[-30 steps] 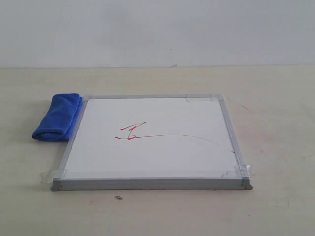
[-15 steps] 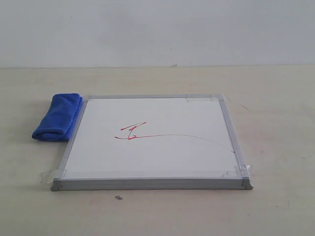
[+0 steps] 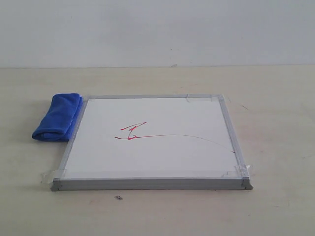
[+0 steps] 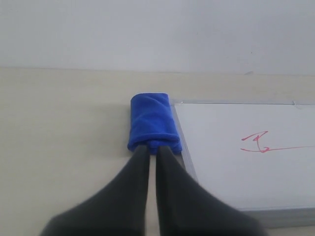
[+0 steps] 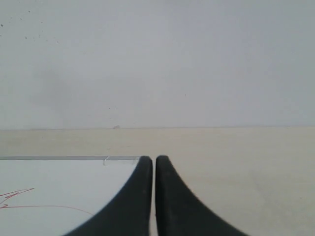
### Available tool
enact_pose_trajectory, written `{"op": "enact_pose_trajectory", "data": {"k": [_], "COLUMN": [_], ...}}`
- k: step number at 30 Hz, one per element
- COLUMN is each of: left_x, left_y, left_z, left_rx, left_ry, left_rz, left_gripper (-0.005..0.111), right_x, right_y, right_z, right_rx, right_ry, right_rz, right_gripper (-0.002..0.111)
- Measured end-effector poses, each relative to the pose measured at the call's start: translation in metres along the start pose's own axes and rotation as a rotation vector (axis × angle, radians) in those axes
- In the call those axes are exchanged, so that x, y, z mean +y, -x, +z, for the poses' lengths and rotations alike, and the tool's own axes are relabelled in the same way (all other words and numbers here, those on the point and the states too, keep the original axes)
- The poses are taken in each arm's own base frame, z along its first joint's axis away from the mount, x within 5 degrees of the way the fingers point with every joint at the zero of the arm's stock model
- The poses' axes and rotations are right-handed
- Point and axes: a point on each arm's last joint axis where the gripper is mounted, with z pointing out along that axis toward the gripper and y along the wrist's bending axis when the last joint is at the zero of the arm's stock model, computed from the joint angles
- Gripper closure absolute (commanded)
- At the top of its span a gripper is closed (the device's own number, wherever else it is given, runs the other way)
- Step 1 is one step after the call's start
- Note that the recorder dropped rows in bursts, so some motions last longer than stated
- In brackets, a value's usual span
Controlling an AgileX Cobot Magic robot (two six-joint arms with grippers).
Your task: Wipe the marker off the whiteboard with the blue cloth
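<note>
Lying against the left frame of the whiteboard, the blue cloth runs its long axis along that edge, apart from the marker near the board's middle. It sits straight ahead of the left hand, which is closed on nothing and aligned with the cloth's length, so that arm seems nearer. The right hand, also closed and empty, points past the whiteboard's right corner.

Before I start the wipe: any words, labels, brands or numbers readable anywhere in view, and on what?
"1" or "Z", unclear which: red marker scribble, hand-drawn on the whiteboard, thin line trailing off.
No printed label, brand or number visible on the whiteboard frame, blue cloth or table.
</note>
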Motion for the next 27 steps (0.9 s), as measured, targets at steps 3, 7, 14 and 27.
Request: {"op": "enact_pose_trajectory", "data": {"k": [3, 7, 14, 27], "left_x": [0.0, 0.001, -0.002, -0.009], "left_y": [0.006, 0.028, 0.088, 0.201], "left_z": [0.0, -0.004, -0.025, 0.031], "left_rx": [-0.068, -0.316, -0.488, -0.181], "left_ry": [0.002, -0.002, -0.022, -0.002], "left_rz": [0.0, -0.075, -0.12, -0.005], "left_gripper": [0.102, 0.102, 0.102, 0.102], "right_x": [0.0, 0.0, 0.0, 0.0], "right_y": [0.0, 0.0, 0.0, 0.0], "right_z": [0.0, 0.0, 0.0, 0.0], "right_rx": [0.001, 0.003, 0.003, 0.003], "right_ry": [0.0, 0.0, 0.0, 0.0], "right_rz": [0.0, 0.0, 0.0, 0.0], "right_gripper": [0.109, 0.109, 0.109, 0.109]}}
